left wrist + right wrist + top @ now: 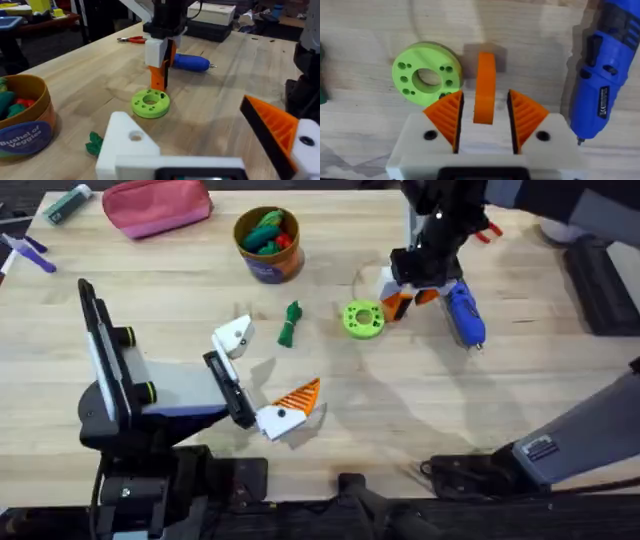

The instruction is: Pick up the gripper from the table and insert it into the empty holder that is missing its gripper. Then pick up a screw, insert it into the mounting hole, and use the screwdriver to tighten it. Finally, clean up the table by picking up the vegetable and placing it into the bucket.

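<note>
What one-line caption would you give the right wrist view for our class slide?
Right gripper open around the small orange gripper on the table, green disc and blue screwdriver on either side.

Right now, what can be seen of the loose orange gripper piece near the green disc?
The gripper is a small orange wedge of smooth plastic with a rounded far end. It stands on edge on the wooden table, just beside the green disc and some way from the blue screwdriver. The right hand straddles it: its near end sits between the two orange ribbed pads, with a gap showing on each side, so nothing grips it yet. Its underside is hidden.
</note>
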You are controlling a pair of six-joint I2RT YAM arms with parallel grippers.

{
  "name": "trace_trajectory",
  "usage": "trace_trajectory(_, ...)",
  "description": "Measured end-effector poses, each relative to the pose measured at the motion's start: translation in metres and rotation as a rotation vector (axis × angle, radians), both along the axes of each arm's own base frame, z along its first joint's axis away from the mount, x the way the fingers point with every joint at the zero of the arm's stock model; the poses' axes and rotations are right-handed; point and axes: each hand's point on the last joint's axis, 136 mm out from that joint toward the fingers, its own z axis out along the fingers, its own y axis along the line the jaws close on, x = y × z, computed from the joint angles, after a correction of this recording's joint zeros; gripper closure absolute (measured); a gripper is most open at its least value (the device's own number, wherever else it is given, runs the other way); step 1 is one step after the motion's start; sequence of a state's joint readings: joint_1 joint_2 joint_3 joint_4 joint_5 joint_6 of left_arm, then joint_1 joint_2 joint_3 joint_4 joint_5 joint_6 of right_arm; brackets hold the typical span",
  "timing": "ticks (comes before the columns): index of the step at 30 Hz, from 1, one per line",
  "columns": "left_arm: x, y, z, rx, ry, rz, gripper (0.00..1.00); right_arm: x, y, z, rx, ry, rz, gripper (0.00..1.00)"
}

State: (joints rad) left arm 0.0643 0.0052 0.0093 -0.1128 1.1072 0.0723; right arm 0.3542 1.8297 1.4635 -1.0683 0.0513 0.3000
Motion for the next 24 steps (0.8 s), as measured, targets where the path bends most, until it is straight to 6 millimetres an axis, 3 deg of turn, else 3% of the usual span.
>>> trace_trajectory(5,0.0,0.0,0.0,0.0,0.0,0.0,0.015,0.0,0.0,0.0,0.0,0.0,-0.001,0.601)
trace_trajectory(12,0.0,0.0,-0.0001,0.0,0.0,0.0,0.015,0.0007,0.0002,0.0002,0.001,-0.003,-0.008,0.972)
trace_trajectory(24,0.0,0.0,0.0,0.0,0.0,0.0,0.015,0.0015,0.0,0.0011,0.002,-0.007,-0.008,0.987)
